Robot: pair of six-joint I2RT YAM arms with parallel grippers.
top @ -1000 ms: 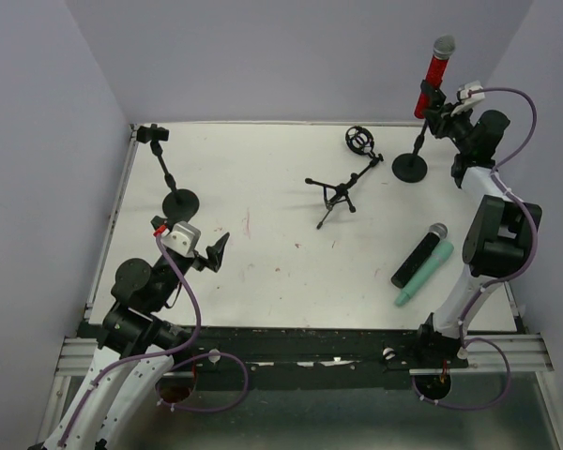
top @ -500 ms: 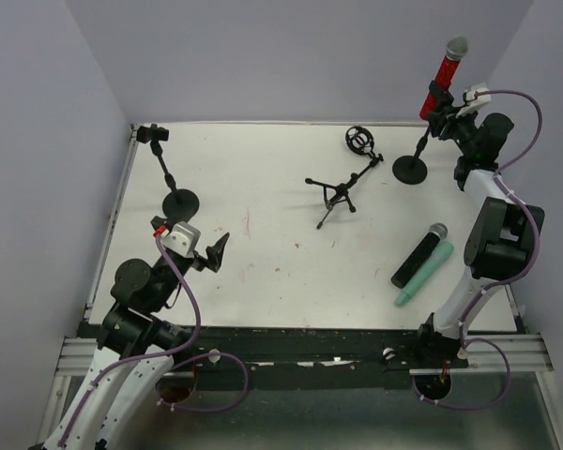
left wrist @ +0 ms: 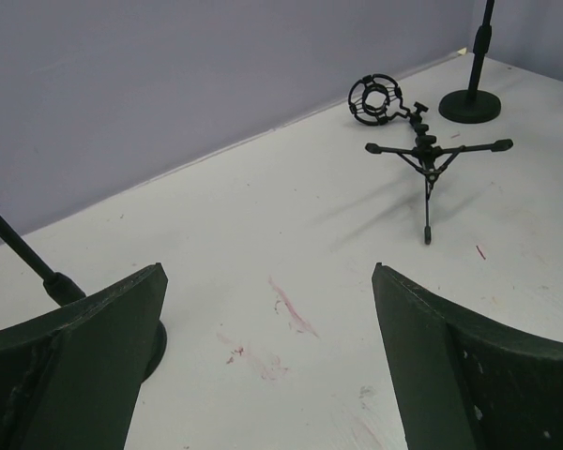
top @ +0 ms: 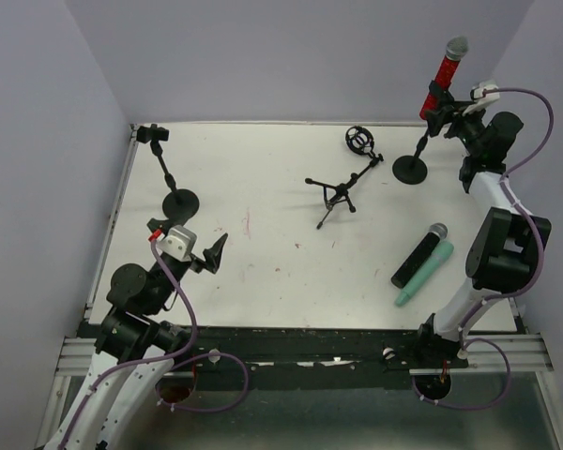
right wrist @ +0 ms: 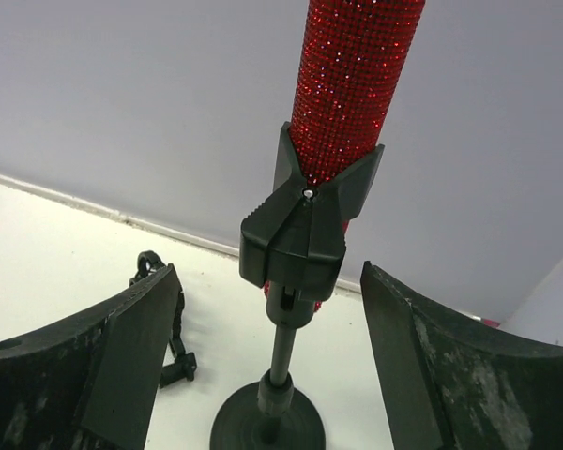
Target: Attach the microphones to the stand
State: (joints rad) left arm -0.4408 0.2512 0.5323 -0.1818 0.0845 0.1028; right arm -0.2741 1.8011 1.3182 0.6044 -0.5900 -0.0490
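Observation:
The red microphone (top: 446, 70) (right wrist: 355, 84) stands upright in the black clip (right wrist: 305, 225) of the round-based stand (top: 410, 169) at the back right. My right gripper (top: 453, 114) (right wrist: 267, 274) is open, its jaws either side of the clip and apart from it. The black microphone (top: 416, 257) and the mint-green microphone (top: 426, 273) lie side by side on the table near the right arm. Far from them, my left gripper (top: 216, 251) (left wrist: 267, 277) hangs open over the near left of the table with nothing between its jaws.
A second round-based stand (top: 180, 201) with an empty clip (top: 153, 134) stands at the back left. A small tripod stand (top: 336, 194) (left wrist: 428, 159) with a ring shock mount (top: 359, 141) (left wrist: 373, 98) lies tipped over mid-table. Purple walls close in the table.
My right gripper has opened and let go of the stand's clip, drawing back a little to the right. The red microphone and stand swung more upright. The left arm barely moved.

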